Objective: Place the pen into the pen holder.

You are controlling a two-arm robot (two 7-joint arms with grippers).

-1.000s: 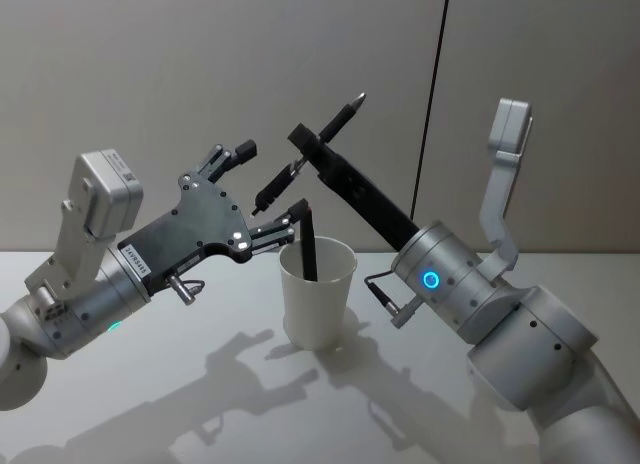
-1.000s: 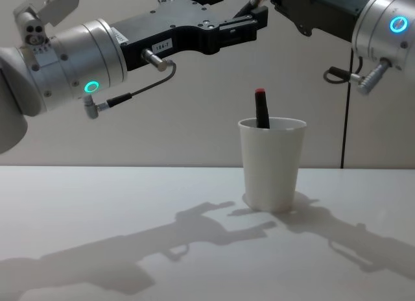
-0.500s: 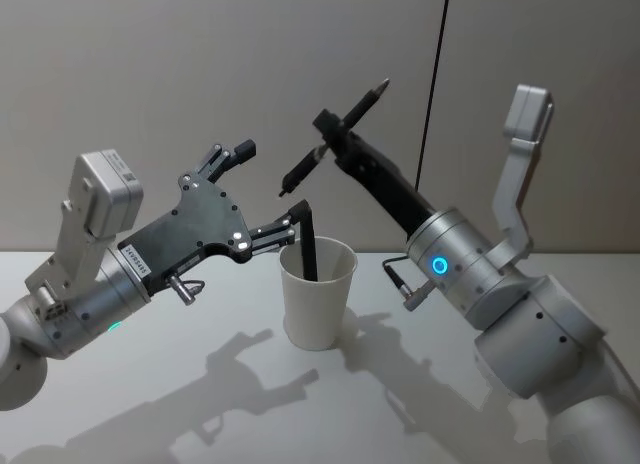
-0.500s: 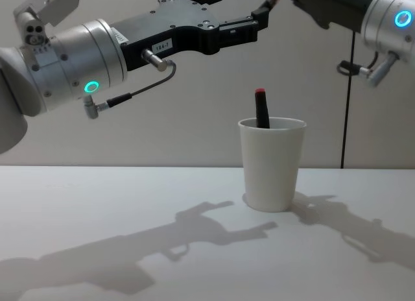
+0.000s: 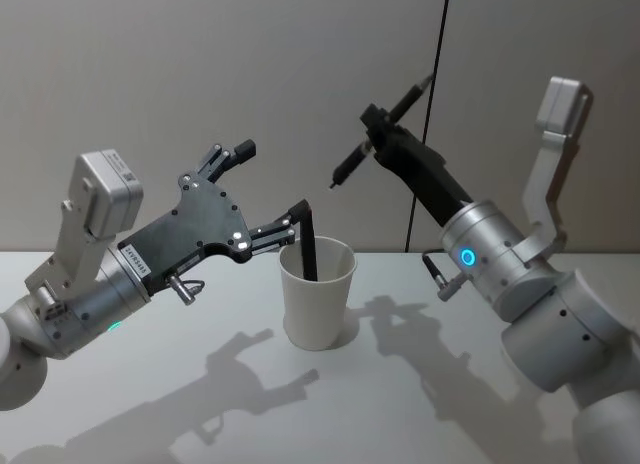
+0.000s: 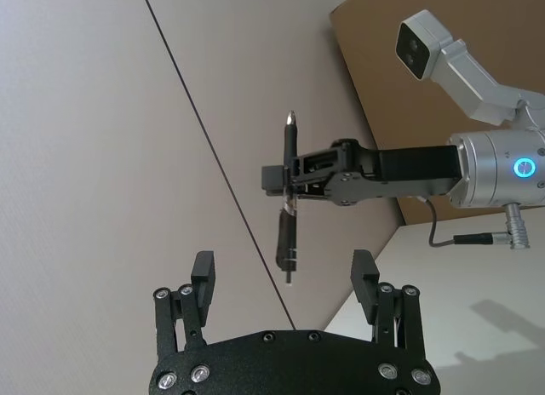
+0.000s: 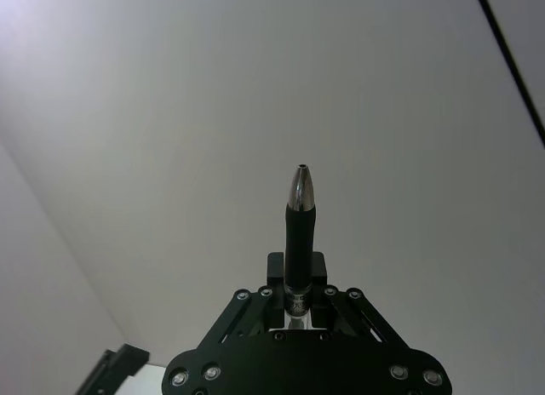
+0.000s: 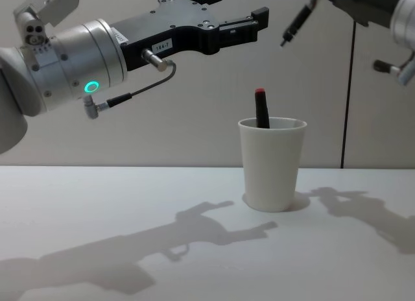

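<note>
While left tool [image 5: 262, 191] unmoved, right tool [image 5: 378, 136] with pen [image 5: 382, 132] farther right.

The head view looks down and forward over the white desk [image 5: 150, 404]; the chest view looks level across it. Both share the white tapered paper cup [image 5: 317, 294]. Each wrist view faces the wall.

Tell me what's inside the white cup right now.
One dark pen with a red tip stands inside the pen holder, leaning on its rim; its lower part is hidden by the wall. The right gripper holds a second pen up in the air.
</note>
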